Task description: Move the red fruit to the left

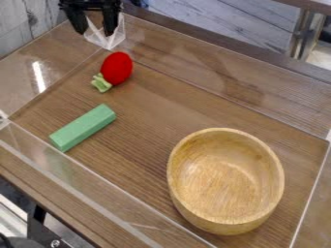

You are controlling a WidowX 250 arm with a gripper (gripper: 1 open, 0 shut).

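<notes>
Red fruit (118, 66): small red ball, light-green leafy stem piece at its lower left; lies free on the wooden table (195, 107), toward the back left. Gripper (96, 21): above and behind the fruit, apart from it, fingers spread, empty. Green block (83, 127): nearer. Wooden bowl (226, 180): front right.

We see our gripper (96, 21) up at the top left edge of the view, pointing straight down, its dark fingers (80, 19) spread wide apart, holding nothing.
</notes>
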